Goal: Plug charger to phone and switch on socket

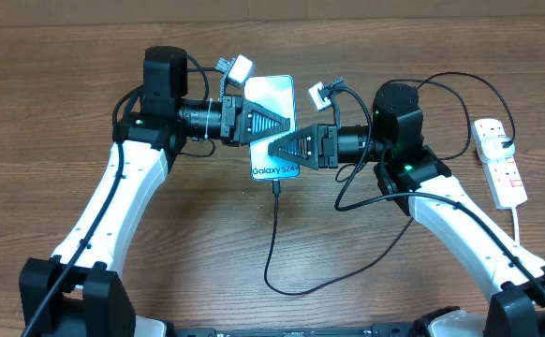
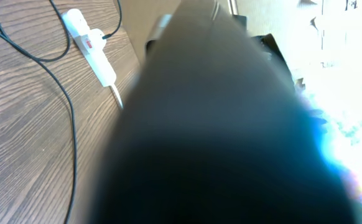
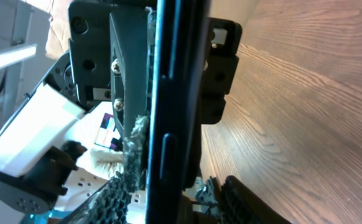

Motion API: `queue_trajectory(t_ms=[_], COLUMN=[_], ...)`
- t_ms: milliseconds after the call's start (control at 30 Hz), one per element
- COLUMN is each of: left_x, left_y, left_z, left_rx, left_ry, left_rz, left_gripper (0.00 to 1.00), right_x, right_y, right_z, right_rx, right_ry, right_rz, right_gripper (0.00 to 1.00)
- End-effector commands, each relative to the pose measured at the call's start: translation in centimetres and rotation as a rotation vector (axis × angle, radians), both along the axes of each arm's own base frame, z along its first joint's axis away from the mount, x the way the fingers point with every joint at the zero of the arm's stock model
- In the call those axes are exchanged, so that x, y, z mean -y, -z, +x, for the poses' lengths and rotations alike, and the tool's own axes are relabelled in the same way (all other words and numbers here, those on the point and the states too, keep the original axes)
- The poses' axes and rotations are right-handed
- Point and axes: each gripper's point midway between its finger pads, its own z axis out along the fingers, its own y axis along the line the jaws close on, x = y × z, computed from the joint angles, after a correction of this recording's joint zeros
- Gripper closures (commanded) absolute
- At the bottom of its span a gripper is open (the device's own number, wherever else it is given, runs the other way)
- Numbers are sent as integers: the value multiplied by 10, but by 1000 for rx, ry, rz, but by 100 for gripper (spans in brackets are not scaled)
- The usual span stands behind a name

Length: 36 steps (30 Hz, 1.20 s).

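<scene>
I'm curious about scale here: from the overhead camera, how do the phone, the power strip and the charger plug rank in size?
1. Phone, though it may be lifted nearer the camera, so this is unsure.
2. Power strip, similar length but narrower.
3. Charger plug, tiny.

Centre: phone (image 1: 274, 103); charger (image 1: 273, 225) touching its near edge; socket (image 1: 499, 161) far right.

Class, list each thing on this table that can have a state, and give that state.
Phone: screen lit, gripped.
Charger cable: tip at the phone's bottom edge, seemingly plugged in.
Power strip: black plug in; switches too small to read.
Left gripper: shut on the phone.
Right gripper: open, fingers either side of the phone.
</scene>
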Motion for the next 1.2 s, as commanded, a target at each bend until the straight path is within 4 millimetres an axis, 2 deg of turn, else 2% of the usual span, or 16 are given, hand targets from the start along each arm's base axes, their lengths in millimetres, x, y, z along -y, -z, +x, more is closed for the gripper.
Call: queue_trajectory(t_ms=[0,200,267,300,400,500,567,600,700,867,967,1167], left_x=[-1,-1,-1,-1,-1,-1,-1,-1,-1,-3,-8,-33], left_y=[-6,-6,-6,-6,-6,-6,-6,-6,-5,3,11,35], left_z=[-3,-3,-3,-3,-3,-2,-2,-2,-1,10,25,58], left_rx=[35,32,32,32,32,33,33,33,34,41,51,39], left_ry=[15,15,15,14,12,12,11,11,2,-60,-139,-340], left_rz=[-16,-15,-15,-15,-13,-13,-13,-13,-6,38,91,227], left_gripper=[95,95,94,92,75,44,29,25,23,13,0,0], right_x=[-2,-2,-2,-2,-2,-2,-2,-2,-2,-1,2,14], right_y=[-7,-12,-12,-12,-12,-12,-12,-12,-12,-3,13,54], right_z=[2,6,6,6,6,6,6,6,6,10,18,30], right_rx=[34,69,69,69,69,65,65,65,64,16,-59,-66], right_ry=[1,15,16,16,15,16,15,16,16,48,113,232], right_rz=[9,19,19,19,19,19,19,19,19,-8,-61,-220], right_gripper=[61,84,88,90,96,96,96,96,96,96,96,96])
